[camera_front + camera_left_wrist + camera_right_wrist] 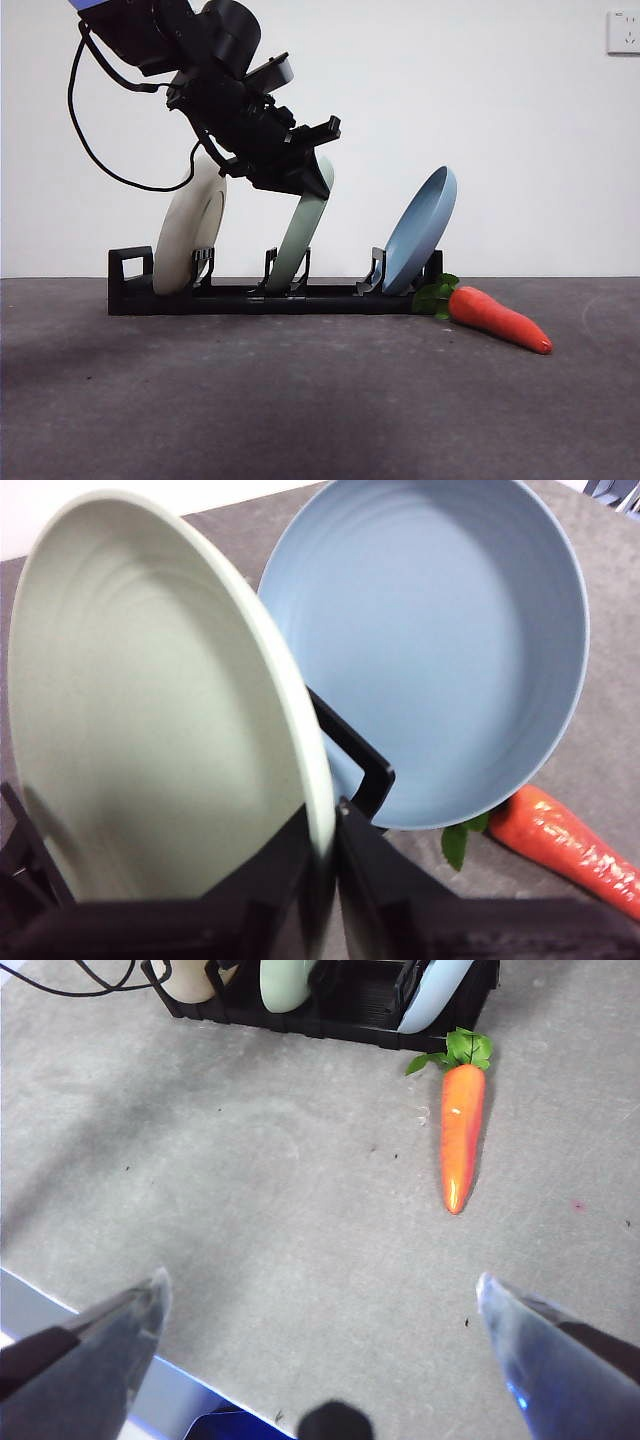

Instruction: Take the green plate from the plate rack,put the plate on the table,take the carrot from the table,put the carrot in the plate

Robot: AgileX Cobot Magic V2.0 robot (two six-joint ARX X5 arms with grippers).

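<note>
The green plate (300, 235) stands tilted in the middle slot of the black plate rack (250, 298). My left gripper (315, 175) comes down from the upper left onto its top rim. In the left wrist view the two jaws of this gripper (322, 850) sit tight on either side of the plate's rim (150, 710). The carrot (495, 317) lies on the dark grey table (300, 400) just right of the rack, leaves toward the rack. My right gripper (320, 1300) is open and empty, well above the table and short of the carrot (462, 1135).
A cream-white plate (188, 235) stands in the rack's left slot, close behind the left arm. A blue plate (420, 232) stands in the right slot, next to the green one (440, 640). A black cable hangs from the arm at left.
</note>
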